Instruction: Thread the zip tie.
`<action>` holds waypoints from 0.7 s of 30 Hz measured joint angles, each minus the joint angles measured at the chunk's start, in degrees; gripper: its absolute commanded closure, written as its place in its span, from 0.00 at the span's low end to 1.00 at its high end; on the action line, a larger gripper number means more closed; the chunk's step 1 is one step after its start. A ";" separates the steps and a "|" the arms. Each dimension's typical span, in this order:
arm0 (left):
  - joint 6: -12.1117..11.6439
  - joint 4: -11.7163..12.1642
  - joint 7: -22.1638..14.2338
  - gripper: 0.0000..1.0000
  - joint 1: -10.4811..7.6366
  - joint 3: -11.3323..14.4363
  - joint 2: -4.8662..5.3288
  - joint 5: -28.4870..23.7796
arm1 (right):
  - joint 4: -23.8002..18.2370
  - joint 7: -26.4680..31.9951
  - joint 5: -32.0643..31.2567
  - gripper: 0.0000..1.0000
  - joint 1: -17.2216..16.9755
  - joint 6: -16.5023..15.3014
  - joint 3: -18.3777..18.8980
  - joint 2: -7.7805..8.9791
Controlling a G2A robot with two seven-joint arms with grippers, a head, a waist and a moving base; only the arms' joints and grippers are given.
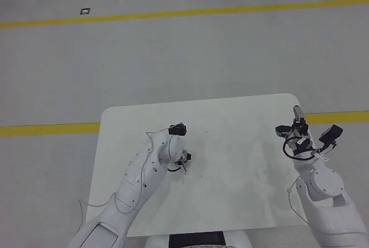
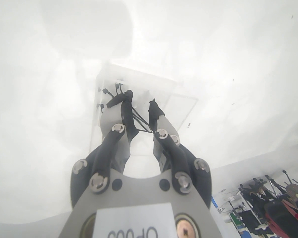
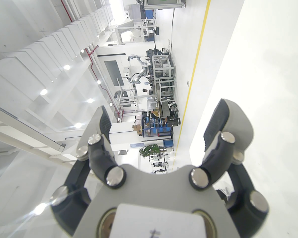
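A small clear plastic box (image 2: 175,92) stands on the white table (image 1: 234,124), left of the middle. Several black zip ties (image 2: 106,92) lie inside it, their heads toward one wall. My left gripper (image 2: 140,100) reaches down into the box, its black-tipped fingers (image 2: 127,105) a narrow gap apart, with thin tie strands (image 2: 141,125) crossing between them lower down. In the top view the left gripper (image 1: 183,159) hangs over that box. My right gripper (image 3: 162,107) is held wide open with nothing in it, at the table's right edge (image 1: 296,119), pointing out toward the room.
The table's middle and far half are bare white surface. Yellow floor lines (image 1: 172,13) run beyond the table and beside it. Machinery and racks (image 3: 161,80) stand far off in the hall.
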 measured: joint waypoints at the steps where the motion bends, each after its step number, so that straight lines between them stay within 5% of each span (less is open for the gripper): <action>1: 0.00 0.32 0.12 0.84 -0.13 0.09 -0.07 -0.08 | 0.00 0.00 0.00 0.00 0.00 0.00 0.00 0.00; 10: 0.00 2.15 0.04 0.81 -0.78 0.53 -0.45 -0.16 | 0.00 0.00 0.00 0.00 0.00 0.00 0.00 0.00; 21: 0.00 3.47 0.35 1.00 -1.08 0.49 -0.76 0.00 | 0.00 0.00 0.00 0.00 0.00 0.00 0.00 0.00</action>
